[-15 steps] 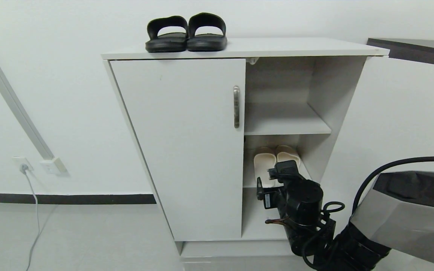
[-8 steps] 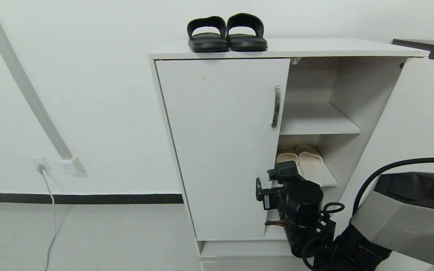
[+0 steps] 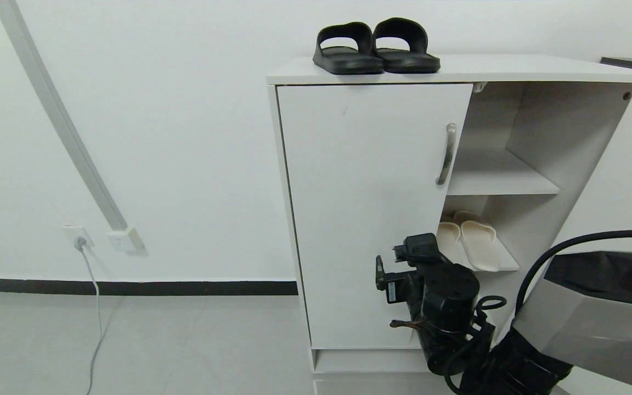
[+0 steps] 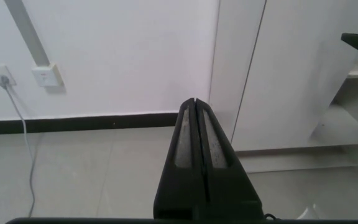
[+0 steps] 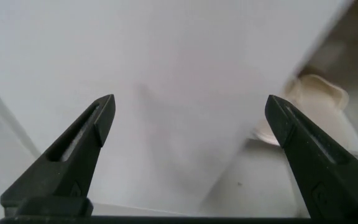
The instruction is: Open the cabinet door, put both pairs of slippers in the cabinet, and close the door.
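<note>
Since the cream pair (image 3: 472, 244) is sitting on the lower shelf inside, the black slippers (image 3: 376, 46) are the ones that matter now. They're up on top of the cabinet (image 3: 541, 68), side by side and touching, over the closed left door (image 3: 365, 219) and near the top's front edge. Heels look to be toward the robot and toes toward the wall, so their long axis runs front to back. The right door (image 3: 631, 164) is swung open, so the inside is reachable. The right gripper (image 5: 191, 109) has its fingers spread wide with nothing between them. It sits low down in front of the bottom corner of the closed door, just beside the cream pair's shelf, so the black pair is well above it and a bit to its left. The left gripper (image 4: 194, 106) has its fingers pressed flat together, holding nothing, and it's down near the floor facing the cabinet's left side. My guess is the right arm is the closer one, but either way it's a big reach straight up, and a grab across both heels looks easiest.
</note>
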Tool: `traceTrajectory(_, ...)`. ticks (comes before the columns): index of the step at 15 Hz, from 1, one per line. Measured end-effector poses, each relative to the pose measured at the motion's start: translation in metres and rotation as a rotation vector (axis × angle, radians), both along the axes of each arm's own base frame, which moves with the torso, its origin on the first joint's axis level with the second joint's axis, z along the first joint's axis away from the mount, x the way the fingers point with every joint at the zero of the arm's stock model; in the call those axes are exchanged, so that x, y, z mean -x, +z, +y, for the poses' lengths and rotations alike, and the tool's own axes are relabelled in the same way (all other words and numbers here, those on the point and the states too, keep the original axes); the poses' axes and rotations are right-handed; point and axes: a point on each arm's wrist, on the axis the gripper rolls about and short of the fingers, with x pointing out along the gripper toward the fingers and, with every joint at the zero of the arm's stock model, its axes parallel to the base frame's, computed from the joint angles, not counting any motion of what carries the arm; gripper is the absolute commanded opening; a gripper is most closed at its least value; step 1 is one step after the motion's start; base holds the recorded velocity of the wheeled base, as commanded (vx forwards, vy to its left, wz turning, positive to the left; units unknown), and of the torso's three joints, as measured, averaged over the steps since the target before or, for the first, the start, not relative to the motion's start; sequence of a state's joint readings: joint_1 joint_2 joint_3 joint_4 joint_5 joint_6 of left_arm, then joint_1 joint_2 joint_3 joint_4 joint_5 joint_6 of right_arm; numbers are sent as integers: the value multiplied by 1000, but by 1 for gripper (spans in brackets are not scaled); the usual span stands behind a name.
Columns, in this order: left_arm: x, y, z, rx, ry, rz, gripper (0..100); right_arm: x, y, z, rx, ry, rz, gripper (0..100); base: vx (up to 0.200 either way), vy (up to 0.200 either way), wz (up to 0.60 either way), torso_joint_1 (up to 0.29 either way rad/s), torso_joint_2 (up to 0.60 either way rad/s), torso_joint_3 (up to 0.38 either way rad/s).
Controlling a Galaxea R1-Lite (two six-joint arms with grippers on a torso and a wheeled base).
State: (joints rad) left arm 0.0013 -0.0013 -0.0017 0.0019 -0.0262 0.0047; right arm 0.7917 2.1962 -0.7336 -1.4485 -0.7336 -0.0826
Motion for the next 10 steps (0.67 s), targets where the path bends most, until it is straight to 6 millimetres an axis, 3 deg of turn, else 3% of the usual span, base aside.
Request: traceTrajectory(10, 0, 0, 0, 0, 0, 0, 0, 10, 7, -9, 25, 76, 10, 100, 0, 0, 0, 0, 0, 0)
